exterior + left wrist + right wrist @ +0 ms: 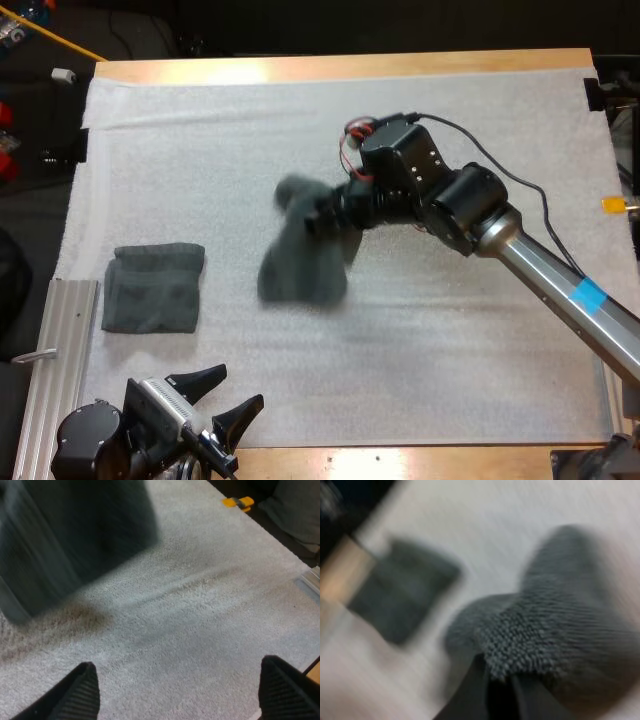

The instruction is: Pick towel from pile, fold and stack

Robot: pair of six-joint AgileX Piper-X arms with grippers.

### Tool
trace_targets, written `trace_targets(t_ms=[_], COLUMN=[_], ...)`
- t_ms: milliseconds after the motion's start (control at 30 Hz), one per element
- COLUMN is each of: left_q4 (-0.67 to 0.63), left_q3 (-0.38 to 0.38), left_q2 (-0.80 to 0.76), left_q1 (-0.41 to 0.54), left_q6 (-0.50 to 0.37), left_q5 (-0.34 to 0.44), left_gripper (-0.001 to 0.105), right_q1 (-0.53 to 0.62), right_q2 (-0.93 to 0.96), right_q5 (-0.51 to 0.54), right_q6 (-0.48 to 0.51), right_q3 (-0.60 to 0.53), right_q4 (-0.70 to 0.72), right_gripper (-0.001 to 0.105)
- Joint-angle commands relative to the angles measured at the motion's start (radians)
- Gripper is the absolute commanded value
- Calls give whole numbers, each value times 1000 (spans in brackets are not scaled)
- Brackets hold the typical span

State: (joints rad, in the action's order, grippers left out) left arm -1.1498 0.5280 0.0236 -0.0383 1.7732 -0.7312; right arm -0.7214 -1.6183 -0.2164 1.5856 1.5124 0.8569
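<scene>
Dark grey-green crumpled towel (300, 262) hangs over the middle of the white mat (450, 380), pinched tight in the right gripper (320, 216). One folded dark grey-green towel (152, 288) lies by the mat's left edge, so folding and stacking this second one is still to do. At the near edge the left gripper (238, 388) sits with jaws spread, holding nothing.

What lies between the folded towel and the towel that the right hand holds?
The stretch is bare: in the high view, plain white mat runs from the folded towel to the held towel in the right hand.
</scene>
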Motion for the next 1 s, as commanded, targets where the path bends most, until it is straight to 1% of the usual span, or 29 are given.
trace_targets(t_ms=[0,33,67,100,167,200,233,267,300,400,433,467,567,700,767,867,967], left_q4=[10,10,10,10,10,10,10,10,10,10,10,10,10,10,10,10,10], left_q3=[5,5,5,5,5,5,5,5,5,5,5,5,5,5,5,5,5], left_q2=[2,2,2,2,2,2,2,2,2,2,2,2,2,2,2,2,2], left_q1=[-5,-5,-5,-5,-5,-5,-5,-5,-5,-5,-5,-5,-5,-5,-5,-5,-5], left_q6=[-1,-1,-1,-1,-1,-1,-1,-1,-1,-1,-1,-1,-1,-1,-1,-4,-4], left_q5=[-6,-5,-5,-5,-5,-5,-5,-5,-5,-5,-5,-5,-5,-3,2,17,25], left_gripper=[65,65,65,65,65,65,65,65,65,65,65,65,65,65,65,65,65], right_q1=[9,14,23,35,59,77,92,107,124,155,160,161,159,145,139,133,133], right_q2=[-7,-12,-16,-24,-35,-39,-40,-40,-40,-40,-40,-40,-31,-6,10,33,53], right_q5=[59,113,189,292,439,481,491,490,489,496,497,497,497,485,466,450,406], right_q6=[75,105,121,130,132,134,138,139,139,149,148,147,146,145,140,138,122], right_q3=[1,-4,-11,-19,-27,-27,-27,-27,-27,-27,-27,-27,-27,-27,-27,-27,-27], right_q4=[141,185,213,228,230,230,229,228,231,269,288,308,363,400,408,419,447], right_gripper=[0,0,0,0,1,5,11,21,39,83,91,94,92,79,76,75,75])
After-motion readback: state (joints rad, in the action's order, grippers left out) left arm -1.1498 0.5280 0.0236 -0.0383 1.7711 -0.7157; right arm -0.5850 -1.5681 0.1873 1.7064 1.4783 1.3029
